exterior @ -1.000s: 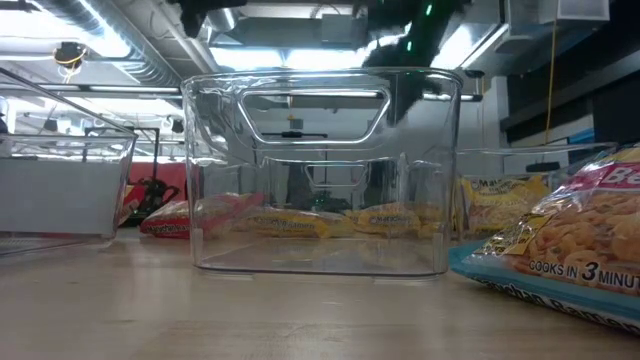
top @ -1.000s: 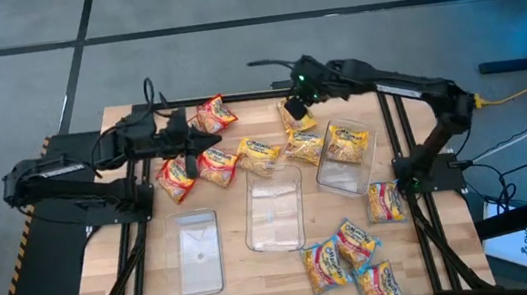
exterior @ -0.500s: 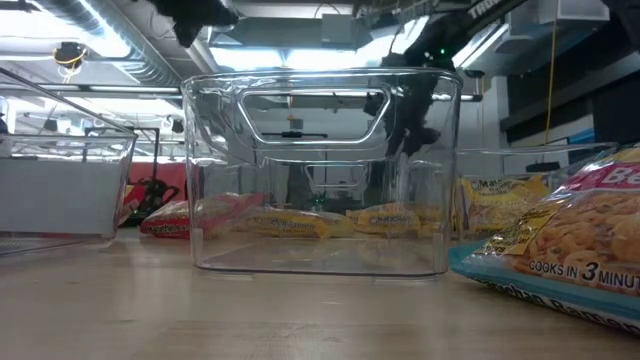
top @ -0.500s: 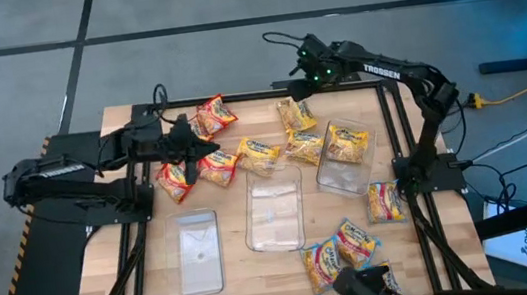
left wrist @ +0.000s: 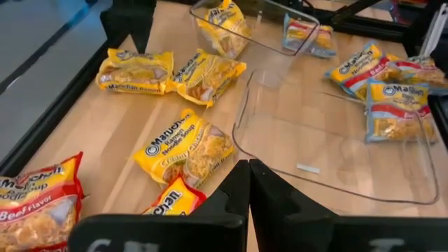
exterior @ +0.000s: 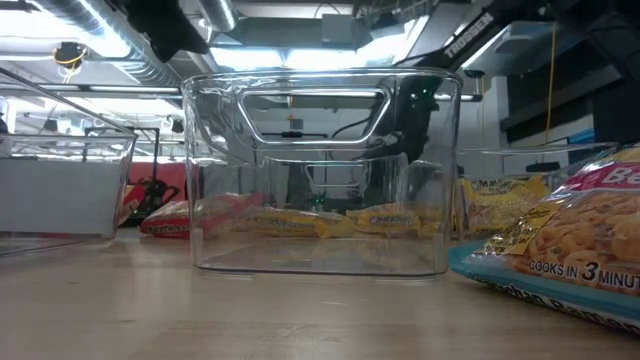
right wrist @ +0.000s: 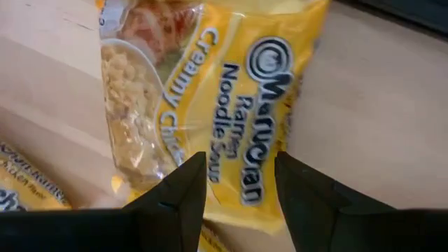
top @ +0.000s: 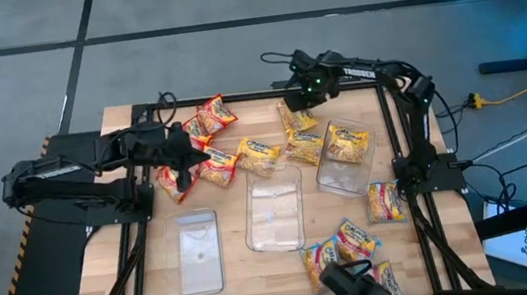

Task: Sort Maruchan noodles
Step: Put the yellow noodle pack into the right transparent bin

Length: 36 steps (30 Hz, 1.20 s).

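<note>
Maruchan noodles packets lie flat and scattered on the wooden table (top: 159, 281). My right gripper (right wrist: 241, 189) points down, open, over a yellow packet (right wrist: 231, 105) near the table's far edge (top: 292, 114); whether it touches the packet, I cannot tell. My left gripper (left wrist: 248, 192) is shut and empty above the red packets (top: 175, 181) at the far left. One of them (left wrist: 171, 204) lies just under its fingers, and a yellow packet (left wrist: 189, 148) lies beyond. Another yellow packet (top: 347, 143) lies in the right clear tray (top: 333, 181).
Two more clear trays stand on the table, one at the middle (top: 274, 212) and one toward the left (top: 194, 255). More packets (top: 384, 201) lie at the near right (top: 341, 249) and beside the right arm's base. A dark shape (top: 351, 286) shows at the near edge.
My right gripper has come down toward the yellow packet at the far edge and tipped from slanting to pointing nearly straight down, its arm folding in. My left gripper has tipped downward over the red packets. No packet has moved.
</note>
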### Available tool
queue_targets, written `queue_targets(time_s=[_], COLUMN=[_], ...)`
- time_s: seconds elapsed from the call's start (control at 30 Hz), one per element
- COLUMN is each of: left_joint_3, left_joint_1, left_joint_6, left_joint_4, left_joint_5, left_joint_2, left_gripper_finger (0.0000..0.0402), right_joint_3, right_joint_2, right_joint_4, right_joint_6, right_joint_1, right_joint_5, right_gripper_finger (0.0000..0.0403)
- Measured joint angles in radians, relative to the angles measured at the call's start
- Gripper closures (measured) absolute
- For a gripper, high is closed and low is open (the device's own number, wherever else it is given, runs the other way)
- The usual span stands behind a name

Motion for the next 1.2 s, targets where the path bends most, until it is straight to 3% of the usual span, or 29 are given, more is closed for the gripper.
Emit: queue_targets(time_s=[0.43, 0.57, 0.8, 1.03, 1.2], left_joint_3=[0.000, 0.000, 0.000, 0.000, 0.000], left_joint_1=[-0.055, -0.066, -0.090, -0.106, -0.106], left_joint_6=[-0.026, -0.026, -0.027, -0.027, -0.027], left_joint_4=[-0.001, 0.000, 0.004, 0.008, 0.008], left_joint_5=[-0.010, -0.011, -0.041, -0.067, -0.068], left_joint_2=[-0.040, -0.039, -0.040, -0.040, -0.040], left_gripper_finger=[0.0401, 0.0401, 0.0401, 0.0401, 0.0401], right_joint_3=[0.004, 0.004, 0.003, -0.003, -0.002], right_joint_2=[0.062, 0.063, 0.064, 0.032, -0.074], right_joint_4=[0.008, 0.002, 0.002, -0.022, -0.101], right_joint_6=[0.050, 0.050, 0.003, -0.073, -0.106], right_joint_1=[0.027, 0.025, 0.026, 0.026, 0.027], right_joint_5=[-0.033, -0.050, -0.078, -0.091, -0.064], right_gripper_finger=[0.0241, 0.0280, 0.0394, 0.0400, 0.0401])
